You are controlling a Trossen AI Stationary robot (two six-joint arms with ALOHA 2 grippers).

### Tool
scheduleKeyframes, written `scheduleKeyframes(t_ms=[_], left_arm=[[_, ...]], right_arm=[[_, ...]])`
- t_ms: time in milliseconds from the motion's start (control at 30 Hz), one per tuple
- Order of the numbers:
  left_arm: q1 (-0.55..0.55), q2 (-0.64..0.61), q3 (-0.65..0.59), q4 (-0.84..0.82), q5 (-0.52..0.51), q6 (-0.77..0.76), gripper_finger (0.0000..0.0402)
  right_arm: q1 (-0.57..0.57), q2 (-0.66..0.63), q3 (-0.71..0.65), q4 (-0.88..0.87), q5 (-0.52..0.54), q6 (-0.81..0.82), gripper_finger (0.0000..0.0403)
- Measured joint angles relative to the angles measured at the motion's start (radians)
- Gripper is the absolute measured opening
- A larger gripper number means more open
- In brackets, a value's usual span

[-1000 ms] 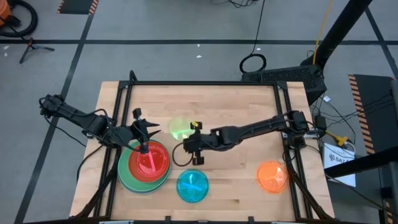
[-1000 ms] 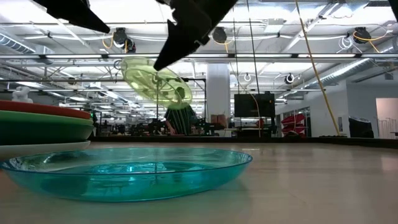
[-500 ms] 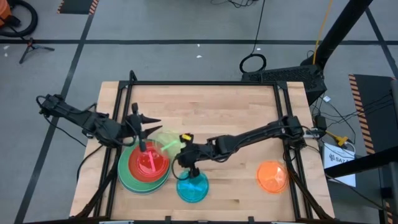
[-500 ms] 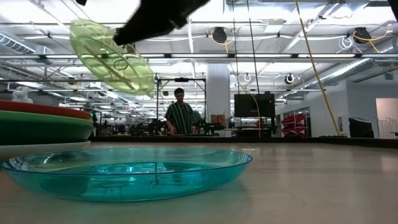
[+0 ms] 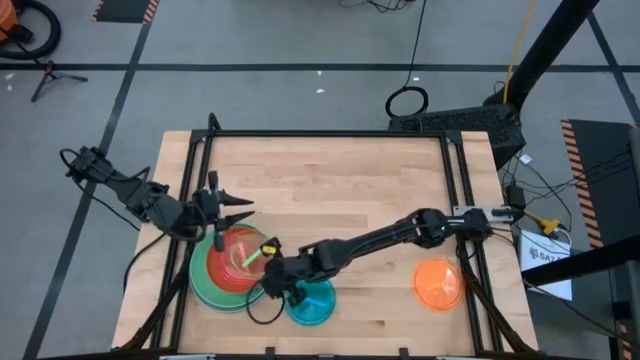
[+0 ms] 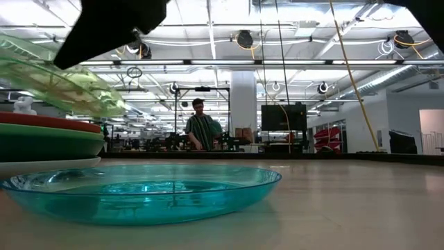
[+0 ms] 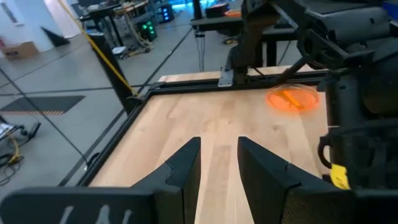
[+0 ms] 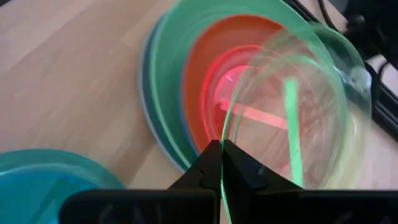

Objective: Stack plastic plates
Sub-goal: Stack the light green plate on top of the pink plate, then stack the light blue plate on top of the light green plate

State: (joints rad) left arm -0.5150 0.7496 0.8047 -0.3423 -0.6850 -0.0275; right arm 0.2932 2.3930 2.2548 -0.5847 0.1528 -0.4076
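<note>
A stack of plates (image 5: 212, 285) sits at the table's near left: green rims, a red-orange plate (image 6: 41, 121) and a pink one (image 8: 233, 78) on top. My right gripper (image 5: 268, 270) is shut on the translucent lime plate (image 5: 250, 252), which hovers tilted over the stack (image 6: 48, 142). The cyan plate (image 5: 310, 302) rests on its base near the front edge. The orange plate (image 5: 437, 282) lies flat at the near right. My left gripper (image 5: 238, 207) is open just beyond the stack's far side. My right gripper pinches the lime plate's rim (image 8: 222, 132) between its two fingers (image 8: 210, 155), on the edge nearest the cyan plate. The fingers come slanting from the table's right and near side. The plate (image 6: 62, 83) is lifted clear and tilted above the stack.
The right arm (image 5: 390, 235) stretches across the table's middle from the right edge, passing over the cyan plate (image 6: 139, 191). A black frame (image 5: 330, 134) borders the table. The far half of the tabletop is bare wood. A person (image 6: 201, 125) stands in the room behind.
My right gripper has carried the lime plate from the table's middle toward the left and near edge, lowering it over the stack; the plate has tipped from steep to flatter. My left gripper has risen slightly.
</note>
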Motion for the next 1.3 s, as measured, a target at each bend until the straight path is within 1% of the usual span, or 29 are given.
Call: scheduleKeyframes(t_ms=[67,433,800,933,1167,1300], left_arm=[[-0.014,-0.003,0.0,0.004,0.0,0.003,0.0113],[-0.071,0.001,0.0,-0.022,0.002,-0.027,0.0113],[-0.074,0.001,0.0,-0.021,0.001,-0.02,0.0113],[-0.074,0.001,0.0,-0.022,0.001,-0.02,0.0113],[-0.074,0.001,-0.001,-0.021,0.001,-0.02,0.0113],[-0.074,0.001,0.0,-0.021,0.001,-0.02,0.0113]], right_arm=[[0.011,0.018,0.028,-0.001,0.001,-0.024,0.0],[0.035,0.028,0.029,-0.015,0.006,-0.05,0.0],[0.021,0.028,0.029,-0.026,0.007,-0.048,0.001],[0.013,0.028,0.029,-0.027,0.006,-0.018,0.0031],[-0.004,0.028,0.028,-0.013,0.007,0.025,0.0098],[-0.01,0.028,0.028,-0.009,0.007,0.054,0.0126]])
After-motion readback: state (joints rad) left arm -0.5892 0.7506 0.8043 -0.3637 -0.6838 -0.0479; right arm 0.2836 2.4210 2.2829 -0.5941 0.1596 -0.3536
